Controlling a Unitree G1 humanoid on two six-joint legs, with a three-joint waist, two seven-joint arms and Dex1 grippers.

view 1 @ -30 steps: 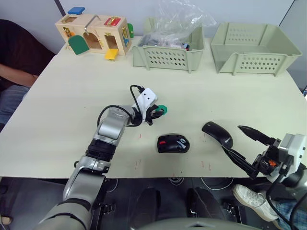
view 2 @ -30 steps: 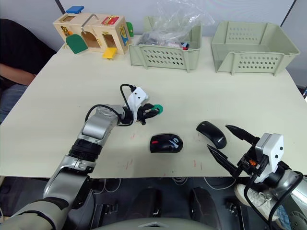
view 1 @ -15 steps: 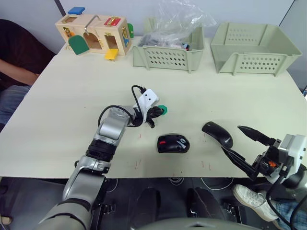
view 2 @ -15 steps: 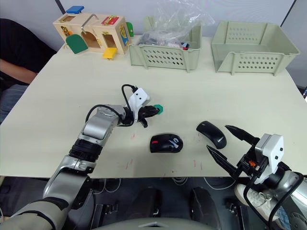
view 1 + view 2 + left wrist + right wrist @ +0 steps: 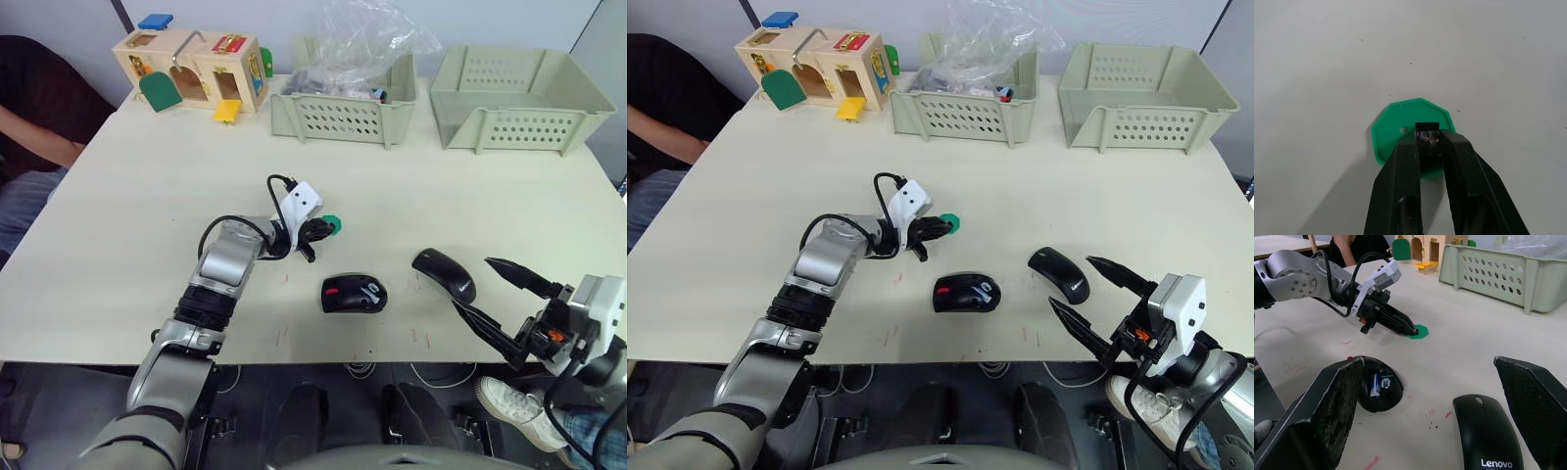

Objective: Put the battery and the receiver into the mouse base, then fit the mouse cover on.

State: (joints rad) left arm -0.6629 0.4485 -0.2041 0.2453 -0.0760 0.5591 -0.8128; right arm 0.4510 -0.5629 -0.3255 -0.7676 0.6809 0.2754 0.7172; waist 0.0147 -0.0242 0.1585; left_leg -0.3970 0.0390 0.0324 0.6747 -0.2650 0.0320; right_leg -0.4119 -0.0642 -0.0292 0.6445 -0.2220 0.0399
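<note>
Left crate [image 5: 343,116]: pale green, perforated walls, far edge of table; holds a crumpled clear plastic bag [image 5: 367,39] over dark items, can't make out which.
Right crate [image 5: 514,98]: same type, beside the first w/ a gap; inside looks bare.
Toy box [image 5: 193,69]: wooden latch-board house, far left corner; blue, red, yellow, green flaps; one green door hangs open.
Mouse base [image 5: 966,292]: black, hollow side up, near front-centre of table; red patch at its left end.
Battery [image 5: 1375,382]: white w/ blue end, lying in the base's hollow.
Mouse cover [image 5: 1059,272]: glossy black shell w/ Lenovo logo, on table just right of base, not touching it.
Green disc [image 5: 1413,134]: flat octagonal, on table beyond and left of base.
Left gripper [image 5: 1427,138]: fingers pressed onto a small dark metal-faced piece [image 5: 1427,140], prob. the receiver; tips sit right over the green disc.
Right gripper [image 5: 1101,294]: fingers spread wide, nothing between them; near front-right table edge, cover lies just ahead of the gap.
Table [image 5: 147,196]: cream top, faint red marks and dark specks near the front.
Room: grey wall behind crates; a person's arm [image 5: 39,132] at far left; a white sneaker [image 5: 509,401] on the floor below front-right edge.
</note>
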